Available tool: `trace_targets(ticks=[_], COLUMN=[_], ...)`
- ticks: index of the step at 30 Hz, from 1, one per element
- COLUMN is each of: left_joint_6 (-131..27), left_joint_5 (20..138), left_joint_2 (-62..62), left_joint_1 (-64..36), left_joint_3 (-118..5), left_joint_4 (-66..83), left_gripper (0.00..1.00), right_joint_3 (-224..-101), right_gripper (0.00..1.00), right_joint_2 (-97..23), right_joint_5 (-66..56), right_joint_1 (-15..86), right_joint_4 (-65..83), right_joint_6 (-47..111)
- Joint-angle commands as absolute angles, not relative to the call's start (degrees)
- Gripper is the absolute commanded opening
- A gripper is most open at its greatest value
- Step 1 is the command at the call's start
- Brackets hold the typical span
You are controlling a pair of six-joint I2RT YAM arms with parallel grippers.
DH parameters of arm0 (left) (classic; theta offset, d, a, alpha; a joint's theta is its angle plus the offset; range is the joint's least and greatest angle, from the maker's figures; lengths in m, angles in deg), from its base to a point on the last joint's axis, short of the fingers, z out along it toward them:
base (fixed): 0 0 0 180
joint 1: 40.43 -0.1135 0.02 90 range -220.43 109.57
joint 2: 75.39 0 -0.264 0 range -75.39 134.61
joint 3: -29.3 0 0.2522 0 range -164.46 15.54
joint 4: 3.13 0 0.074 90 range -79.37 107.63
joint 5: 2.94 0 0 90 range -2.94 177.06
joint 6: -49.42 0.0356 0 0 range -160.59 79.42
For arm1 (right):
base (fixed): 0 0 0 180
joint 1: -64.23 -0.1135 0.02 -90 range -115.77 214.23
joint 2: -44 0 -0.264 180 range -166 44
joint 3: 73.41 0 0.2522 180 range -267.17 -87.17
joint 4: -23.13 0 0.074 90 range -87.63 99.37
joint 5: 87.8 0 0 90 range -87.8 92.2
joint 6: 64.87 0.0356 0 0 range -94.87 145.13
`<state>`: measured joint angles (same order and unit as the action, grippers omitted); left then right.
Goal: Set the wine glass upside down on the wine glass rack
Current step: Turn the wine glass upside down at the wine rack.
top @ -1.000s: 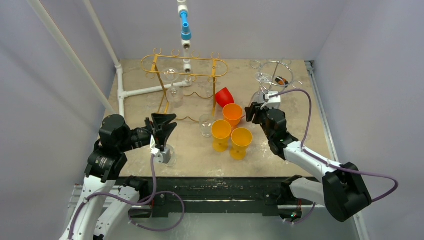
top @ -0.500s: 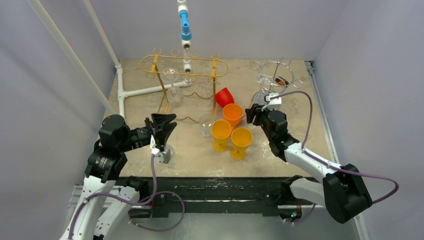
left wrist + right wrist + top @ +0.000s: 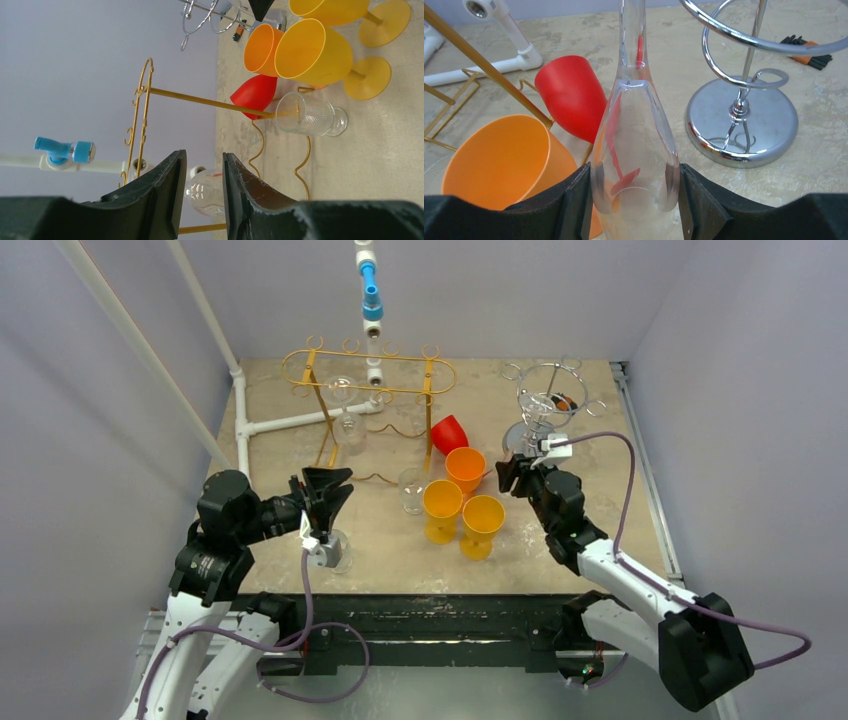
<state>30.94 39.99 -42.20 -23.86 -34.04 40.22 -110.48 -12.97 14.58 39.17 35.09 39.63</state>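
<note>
The wine glass [image 3: 634, 130] is held by the right gripper [image 3: 634, 200], whose jaws are set fairly wide and pressed against either side of the bowl. The bowl lies between the fingers and the stem points away from the wrist. The stem is seen just to the left of the chrome rack [image 3: 769, 115], beside its upright post and lower coil. The foot is cut off by the frame, so it cannot be told whether it touches the rack's arms. From above, this gripper is seen just in front of the chrome rack's round base, towards the arms. An orange cup [image 3: 465, 465] and a red cup [image 3: 449, 433] are seen to the left of the chrome rack, the red one lying tipped on its side. Two yellow goblets [image 3: 441, 502] stand further forward and left of it. A clear ribbed glass [image 3: 307, 116] is placed to the left of the goblets. The gold rack [image 3: 370, 370] stands well to the left of the chrome rack, and a second clear glass [image 3: 345, 420] is hung from it upside down. The left gripper [image 3: 204, 160] is held far to the left of the chrome rack, nearer the front edge of the table [image 3: 590, 510]. Its jaws are parted by a narrow gap and nothing is gripped between them.
</note>
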Motion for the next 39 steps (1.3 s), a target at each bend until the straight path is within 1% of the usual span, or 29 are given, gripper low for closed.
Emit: trace_targets(ticks=[1, 9, 11, 13, 18, 20, 22, 24, 25, 26, 27, 28, 30, 35, 39], left_joint_6=[30.2, 30.2, 30.2, 30.1, 30.1, 30.0, 29.8, 29.8, 29.8, 29.8, 29.8, 29.8, 29.7, 27.2, 20.1], left_joint_5=[38.9, 38.9, 38.9, 38.8, 38.5, 38.5, 38.5, 38.5, 38.5, 38.4, 38.4, 38.4, 38.3, 37.9, 37.0], left_joint_2=[-42.3, -42.4, -42.4, -42.3, -42.3, -42.3, -42.3, -42.5, -42.6, -42.5, -42.5, -42.5, -42.4, -42.3, -40.6], left_joint_1=[-23.9, -23.9, -23.9, -23.9, -23.9, -23.9, -23.9, -23.9, -23.9, -23.9, -23.9, -23.9, -23.9, -23.9, -23.9], left_joint_3=[-33.8, -34.4, -34.5, -34.5, -34.6, -34.7, -34.6, -34.6, -34.6, -34.6, -34.6, -34.6, -34.7, -34.9, -36.5], left_joint_4=[38.1, 38.3, 38.2, 38.1, 37.9, 37.9, 38.0, 37.9, 37.9, 37.9, 38.0, 38.0, 38.2, 39.2, 40.4], left_gripper=[0.36, 0.37, 0.40, 0.46, 0.48, 0.51, 0.54, 0.56, 0.57, 0.58, 0.61, 0.65, 0.71, 0.82, 0.89], right_joint_3=[-111.9, -112.2, -112.3, -112.5, -112.4, -112.4, -112.6, -112.8, -113.0, -113.4, -113.8, -114.4, -115.6, -118.1, -120.3], right_gripper=[0.00, 0.00, 0.00, 0.00, 0.00, 0.04, 0.06, 0.14, 0.23, 0.35, 0.45, 0.52, 0.62, 0.74, 0.79], right_joint_2=[-14.4, -17.9, -18.2, -18.5, -18.2, -18.0, -18.1, -18.2, -18.3, -18.7, -19.1, -19.6, -20.5, -20.0, -17.1], right_joint_5=[15.0, 17.7, 18.0, 19.0, 20.5, 21.1, 21.5, 21.3, 21.4, 21.9, 22.2, 22.4, 22.4, 21.2, 21.0], right_joint_1=[39.4, 39.4, 39.4, 39.4, 39.5, 39.5, 39.6, 39.6, 39.6, 39.6, 39.6, 39.6, 39.6, 39.7, 39.7], right_joint_4=[35.4, 36.4, 36.4, 35.9, 35.3, 35.0, 34.6, 34.5, 34.2, 33.6, 32.8, 31.9, 30.1, 25.9, 20.0], right_joint_6=[41.1, 42.6, 43.1, 43.8, 44.9, 45.2, 45.5, 45.7, 46.0, 46.5, 47.0, 47.3, 47.8, 48.1, 48.2])
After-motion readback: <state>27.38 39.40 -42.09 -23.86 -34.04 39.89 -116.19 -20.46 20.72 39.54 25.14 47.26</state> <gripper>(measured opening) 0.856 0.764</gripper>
